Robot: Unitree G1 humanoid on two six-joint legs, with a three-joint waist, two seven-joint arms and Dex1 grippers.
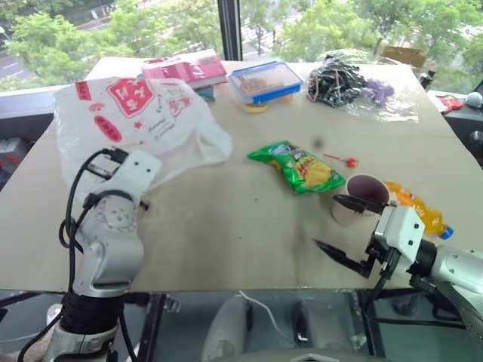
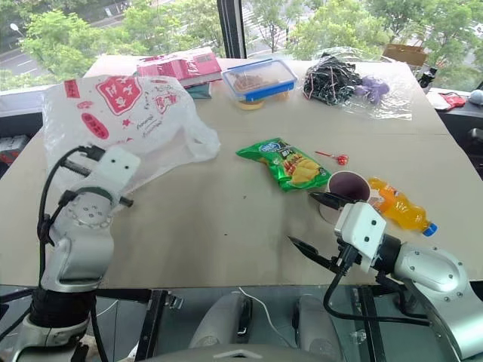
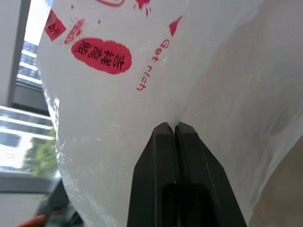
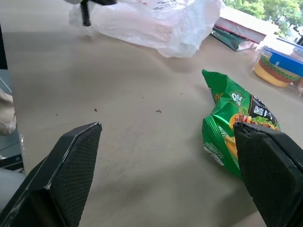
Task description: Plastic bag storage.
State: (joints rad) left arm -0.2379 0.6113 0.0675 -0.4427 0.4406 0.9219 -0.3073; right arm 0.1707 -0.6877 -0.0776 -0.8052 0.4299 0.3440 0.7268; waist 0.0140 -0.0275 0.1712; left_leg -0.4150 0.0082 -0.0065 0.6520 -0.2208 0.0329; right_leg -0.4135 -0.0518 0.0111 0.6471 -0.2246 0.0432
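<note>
Our left gripper (image 3: pixel 175 126) pinches a fold of the plastic bag (image 1: pixel 136 121), left of the green snack packet (image 1: pixel 298 166). Light, limp and slippery, so we'd gather it near the handles. Our right gripper (image 1: pixel 341 226) gapes empty.

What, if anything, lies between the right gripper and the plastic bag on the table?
Nothing visible blocks it. The open right gripper faces bare table up to the plastic bag, which the left gripper already pinches shut. The green snack packet lies off to the side of that path.
</note>
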